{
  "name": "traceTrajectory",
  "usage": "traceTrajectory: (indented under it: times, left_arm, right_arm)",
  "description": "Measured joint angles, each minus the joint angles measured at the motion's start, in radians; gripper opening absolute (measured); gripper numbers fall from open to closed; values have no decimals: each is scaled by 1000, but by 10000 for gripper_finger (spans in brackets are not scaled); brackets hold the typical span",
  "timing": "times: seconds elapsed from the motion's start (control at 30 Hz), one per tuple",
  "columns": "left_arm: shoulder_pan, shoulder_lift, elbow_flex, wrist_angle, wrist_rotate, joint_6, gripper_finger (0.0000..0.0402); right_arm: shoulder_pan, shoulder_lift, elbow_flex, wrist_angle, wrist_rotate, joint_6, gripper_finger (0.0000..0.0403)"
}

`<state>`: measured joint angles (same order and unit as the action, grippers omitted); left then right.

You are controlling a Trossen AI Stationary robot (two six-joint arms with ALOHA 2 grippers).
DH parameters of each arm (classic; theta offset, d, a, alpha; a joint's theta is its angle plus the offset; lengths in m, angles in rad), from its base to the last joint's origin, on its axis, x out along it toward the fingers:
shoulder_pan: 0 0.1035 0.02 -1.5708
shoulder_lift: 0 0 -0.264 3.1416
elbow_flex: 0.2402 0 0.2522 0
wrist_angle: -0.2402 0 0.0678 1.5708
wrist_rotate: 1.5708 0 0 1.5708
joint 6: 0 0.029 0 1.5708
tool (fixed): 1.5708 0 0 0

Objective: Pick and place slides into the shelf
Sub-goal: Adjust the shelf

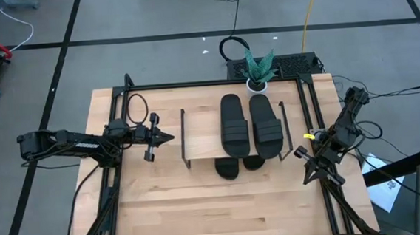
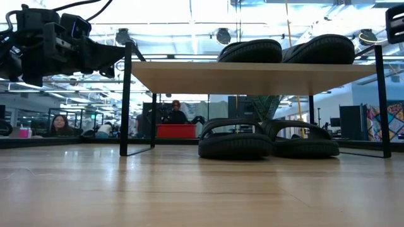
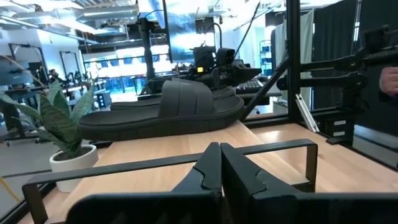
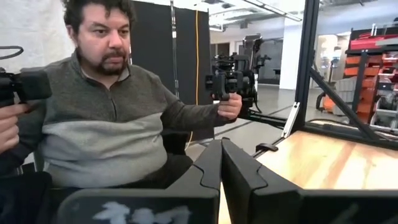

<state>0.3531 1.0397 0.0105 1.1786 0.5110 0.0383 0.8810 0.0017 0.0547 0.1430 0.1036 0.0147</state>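
Two black slides [image 1: 233, 125] [image 1: 265, 125] lie side by side, soles down, on the shelf's light top board [image 1: 200, 137]. The other two slides [image 2: 235, 140] [image 2: 303, 142] rest on the table under the board, and their ends [image 1: 227, 167] stick out at the near side. My left gripper [image 1: 171, 137] is shut and hovers level just left of the shelf, pointing at it. In the left wrist view its fingers [image 3: 219, 148] face the wire side frame [image 3: 186, 160] and a top slide [image 3: 161, 112]. My right gripper [image 1: 310, 176] is shut at the table's right edge, apart from the shelf.
A small potted plant [image 1: 257, 73] stands at the far edge behind the shelf. Black rails [image 1: 118, 176] run along the table's sides. The right wrist view shows a seated person [image 4: 106, 118] holding controllers beyond the table. Bare wood [image 1: 223, 205] lies near of the shelf.
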Motion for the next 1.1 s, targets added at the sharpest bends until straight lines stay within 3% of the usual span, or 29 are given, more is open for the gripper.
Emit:
traceTrajectory:
  times: [0.07, 0.3, 0.4, 0.57, 0.8, 1.1]
  left_arm:
    - [0, 0, 0, 0, 0, -5, 5]
    - [0, 0, 0, -2, -19, -62, 6]
    - [0, 0, 0, -2, -17, -71, 6]
    - [0, 0, 0, -10, -15, -71, 6]
    - [0, 0, 0, -15, -15, -81, 6]
    - [0, 0, 0, -116, -23, -101, 5]
  right_arm:
    - [0, 0, 0, 13, 29, -6, 0]
    - [0, 1, 43, 18, 281, -1, 0]
    - [0, 7, 120, -24, 312, -1, 0]
    - [0, 88, 316, -276, 385, 59, 0]
    - [-3, 325, 661, -892, 535, 424, 0]
    - [-38, 555, 852, -1329, 576, 778, 0]
